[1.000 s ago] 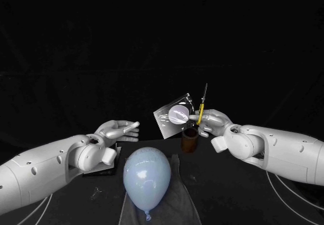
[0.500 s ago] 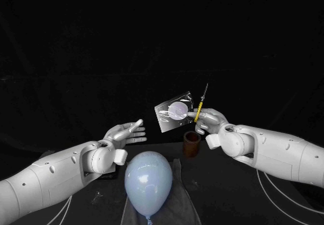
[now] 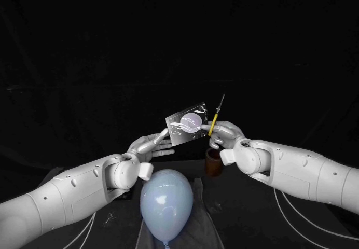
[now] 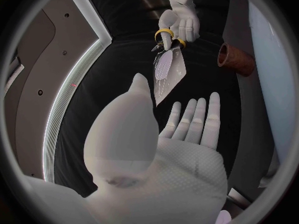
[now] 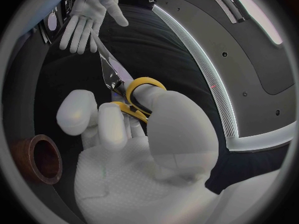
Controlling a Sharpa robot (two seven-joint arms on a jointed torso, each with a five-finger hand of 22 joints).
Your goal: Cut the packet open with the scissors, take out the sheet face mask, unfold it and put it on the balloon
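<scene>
My right hand (image 3: pixel 228 137) is raised above the table and grips the yellow-handled scissors (image 3: pixel 214 120), blade pointing up. The shiny clear packet (image 3: pixel 187 123) with a pale round print stands out from the same hand, beside the scissors. I cannot tell exactly how it is held. My left hand (image 3: pixel 153 148) is open, palm up with fingers spread, and its fingertips are close under the packet's lower corner. The left wrist view shows the packet (image 4: pixel 167 72) hanging past my left hand (image 4: pixel 168 134), below the scissors' handles (image 4: pixel 165 35). The pale blue balloon (image 3: pixel 166 199) lies near me.
A brown cylindrical cup (image 3: pixel 214 162) stands on the black table just below my right hand. A grey cloth (image 3: pixel 198 223) lies under the balloon. Thin cables (image 3: pixel 291 218) trail over the table at the right.
My left hand has risen and moved right, up to the packet's lower corner. My right hand, with scissors and packet, has shifted slightly left.
</scene>
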